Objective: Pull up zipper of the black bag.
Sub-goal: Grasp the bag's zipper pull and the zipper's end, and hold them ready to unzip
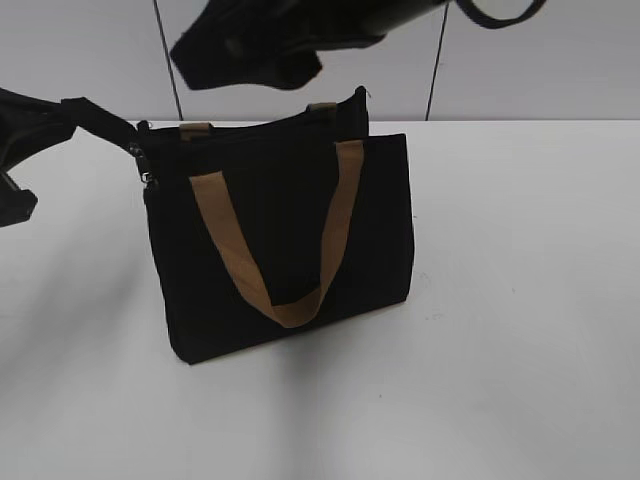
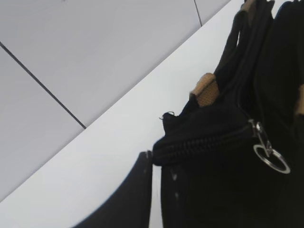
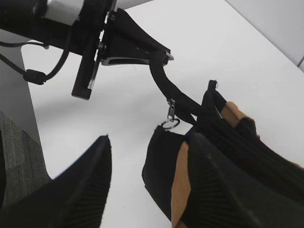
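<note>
The black bag (image 1: 280,215) stands upright on the white table, one tan handle (image 1: 335,220) hanging down its front. The zipper runs along its top rim. Its silver slider with a ring pull (image 1: 148,173) sits at the bag's left end, and shows in the left wrist view (image 2: 260,135) and the right wrist view (image 3: 171,113). My left gripper (image 1: 75,112) is shut on the black tail of the zipper (image 2: 190,145), held out taut to the left of the bag (image 3: 159,56). My right gripper (image 1: 250,55) hovers above the bag, open and empty (image 3: 151,138), with the bag's corner (image 3: 159,166) below it.
The white table (image 1: 520,300) stretches around the bag. A pale panelled wall (image 1: 560,70) stands behind it. In the right wrist view the table's edge (image 3: 28,90) drops to grey floor at the left, and the left arm and its cables (image 3: 57,28) cross the top.
</note>
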Controlling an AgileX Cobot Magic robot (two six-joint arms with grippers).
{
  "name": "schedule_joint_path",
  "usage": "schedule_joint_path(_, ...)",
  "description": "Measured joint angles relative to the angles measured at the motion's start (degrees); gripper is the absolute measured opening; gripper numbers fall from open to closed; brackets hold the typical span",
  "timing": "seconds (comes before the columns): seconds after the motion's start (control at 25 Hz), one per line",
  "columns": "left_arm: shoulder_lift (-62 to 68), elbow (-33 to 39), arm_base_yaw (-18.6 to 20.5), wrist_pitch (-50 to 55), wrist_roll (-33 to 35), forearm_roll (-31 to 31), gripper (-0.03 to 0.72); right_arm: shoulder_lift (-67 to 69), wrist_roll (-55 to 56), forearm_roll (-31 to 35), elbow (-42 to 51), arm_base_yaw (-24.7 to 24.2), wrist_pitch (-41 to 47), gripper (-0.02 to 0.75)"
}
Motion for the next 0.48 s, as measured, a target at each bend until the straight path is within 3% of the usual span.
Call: schedule_joint_path(0.48, -2.4, 0.0, 0.0, -0.3, -8.0, 0.0, 0.019, 4.5, 3.6, 0.1, -0.3, 1.9, -8.1, 0.403)
